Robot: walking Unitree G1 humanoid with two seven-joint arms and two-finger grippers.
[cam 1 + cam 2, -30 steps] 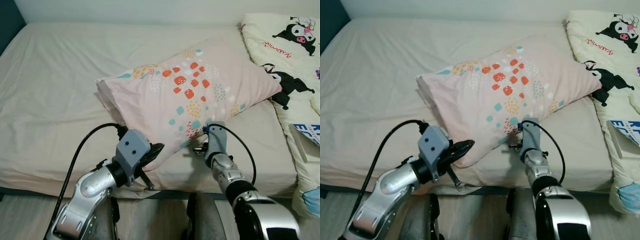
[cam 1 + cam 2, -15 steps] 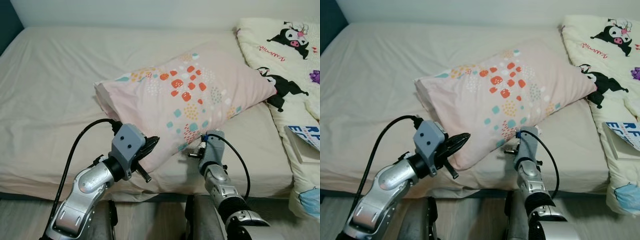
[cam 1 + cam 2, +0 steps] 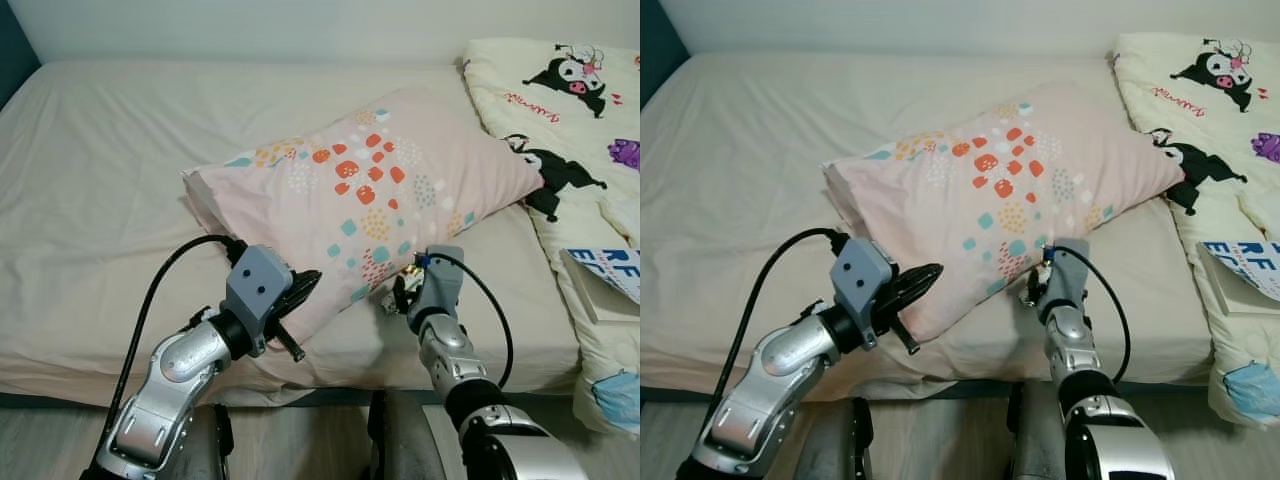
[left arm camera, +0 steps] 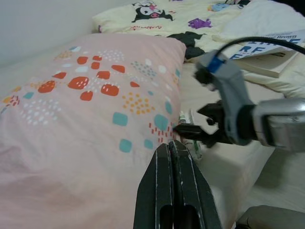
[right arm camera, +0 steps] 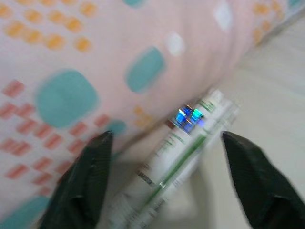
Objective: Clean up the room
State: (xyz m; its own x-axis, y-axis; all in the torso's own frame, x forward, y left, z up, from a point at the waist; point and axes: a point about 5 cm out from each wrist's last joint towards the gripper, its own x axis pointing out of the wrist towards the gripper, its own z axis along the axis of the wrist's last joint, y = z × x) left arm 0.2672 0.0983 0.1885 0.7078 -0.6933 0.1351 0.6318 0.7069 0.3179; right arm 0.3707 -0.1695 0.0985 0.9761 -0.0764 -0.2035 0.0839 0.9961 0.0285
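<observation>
A soft, plump pillow (image 3: 370,205) in pale pink cotton, printed with orange, teal and yellow spots, lies slantwise near the front edge of the bed (image 3: 110,180), whose beige sheet is faintly creased. The left end effector (image 3: 300,292) presses its slim black fingers (image 4: 172,191) flat together in the air above the pillow's near corner. The right end effector (image 5: 167,157) is spread wide around a glossy white plastic tube (image 5: 181,143) with green print, lying on the sheet just beside the pillow's front edge. A cream cartoon-printed quilt (image 3: 560,110) covers the bed's right side.
</observation>
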